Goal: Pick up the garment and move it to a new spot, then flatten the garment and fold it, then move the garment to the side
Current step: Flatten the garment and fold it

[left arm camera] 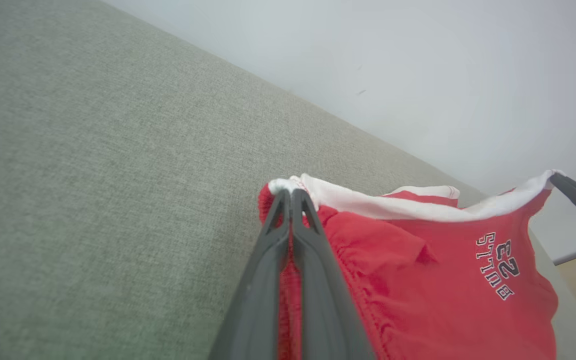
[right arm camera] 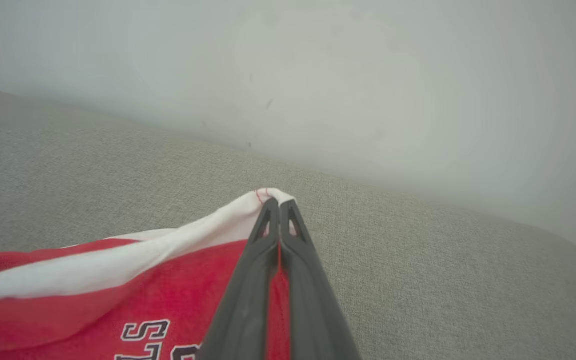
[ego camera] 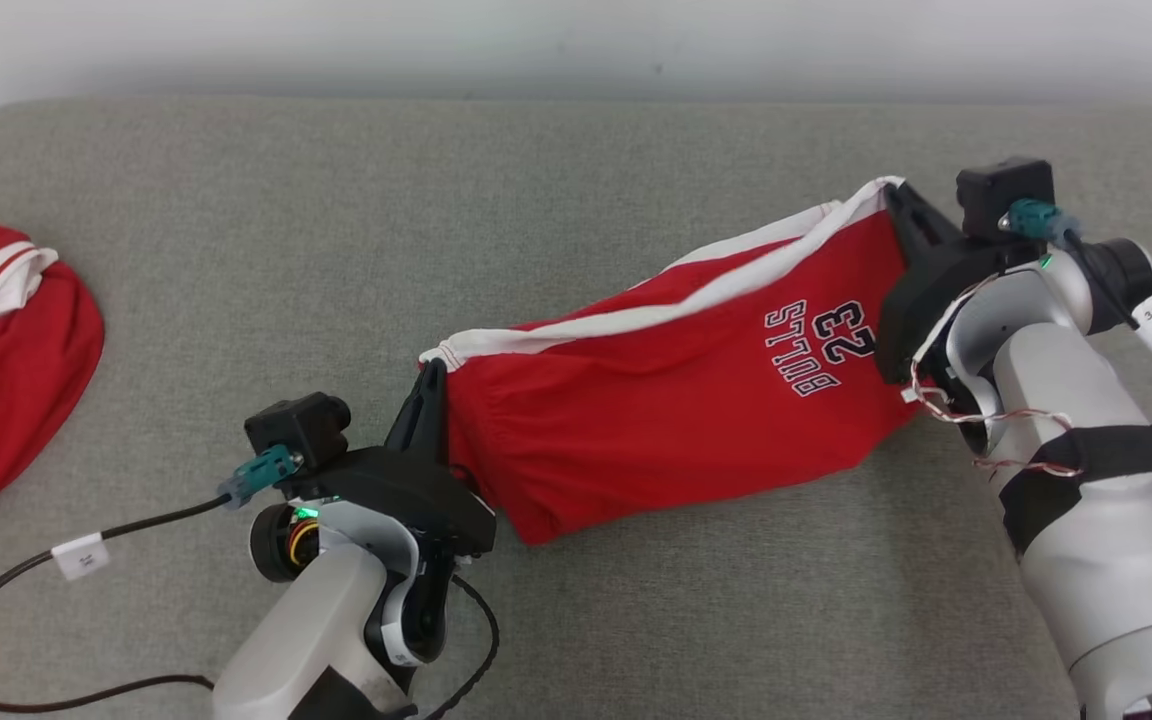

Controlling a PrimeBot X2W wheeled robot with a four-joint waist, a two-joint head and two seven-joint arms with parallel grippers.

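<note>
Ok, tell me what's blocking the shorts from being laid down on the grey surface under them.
Nothing visible. The left end effector and right end effector hold the shorts by the white band over the grey surface. A second garment lies far left, apart.

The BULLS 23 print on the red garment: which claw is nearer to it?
Right. The right claw pinches a white-trimmed corner of the garment, close to the print; the left claw pinches the opposite corner, most of the cloth's length away.
</note>
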